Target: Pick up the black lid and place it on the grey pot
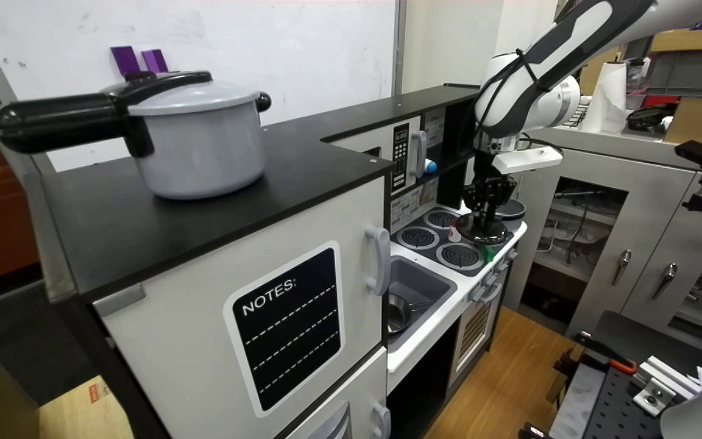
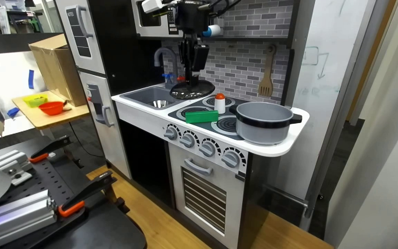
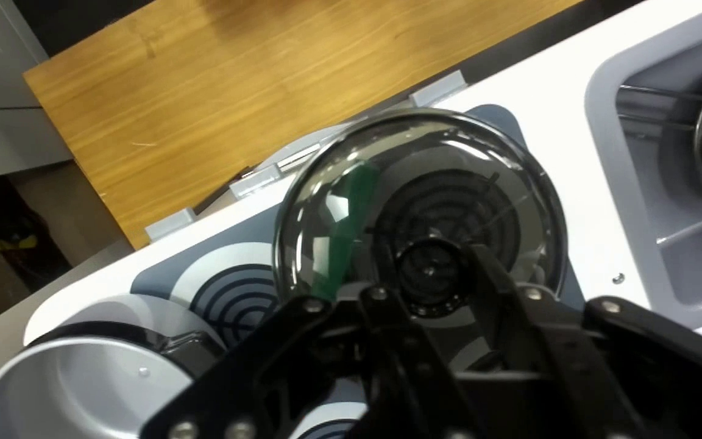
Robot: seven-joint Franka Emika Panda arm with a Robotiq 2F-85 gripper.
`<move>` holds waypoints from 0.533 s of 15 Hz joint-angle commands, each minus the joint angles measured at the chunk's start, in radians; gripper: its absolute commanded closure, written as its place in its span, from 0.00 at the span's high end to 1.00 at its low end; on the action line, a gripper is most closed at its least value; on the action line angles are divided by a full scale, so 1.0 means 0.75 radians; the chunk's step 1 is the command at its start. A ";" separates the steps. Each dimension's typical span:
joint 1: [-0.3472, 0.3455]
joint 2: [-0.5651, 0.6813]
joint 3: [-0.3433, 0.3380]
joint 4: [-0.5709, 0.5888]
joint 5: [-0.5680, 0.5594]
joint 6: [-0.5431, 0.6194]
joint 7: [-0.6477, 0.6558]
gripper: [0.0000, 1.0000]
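Observation:
The black lid point(image 2: 185, 93) is round, dark and see-through with a black rim and centre knob. My gripper point(image 2: 192, 77) points down, shut on the knob, and holds the lid above the stove, roughly level. In the wrist view the fingers point(image 3: 429, 268) flank the knob and the lid point(image 3: 467, 143) hangs over a burner near the sink. The lid also shows in an exterior view point(image 1: 476, 230). The grey pot point(image 2: 263, 129), with black rim band and side handles, stands open at the stove's right end. The wrist view shows it at lower left point(image 3: 77, 390), apart from the lid.
A green block point(image 2: 201, 117) and a white shaker with orange top point(image 2: 220, 104) stand on the stove. A metal pan point(image 1: 398, 314) lies in the sink point(image 1: 430, 286). A large pale pot point(image 1: 202, 146) stands on the high counter. A shelf point(image 2: 250, 37) runs behind the gripper.

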 commanded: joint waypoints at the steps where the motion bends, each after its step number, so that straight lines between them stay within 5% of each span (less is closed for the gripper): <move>1: -0.034 0.003 -0.018 0.025 -0.020 -0.005 0.075 0.09; 8: -0.088 0.053 -0.074 0.145 0.027 -0.024 0.192 0.09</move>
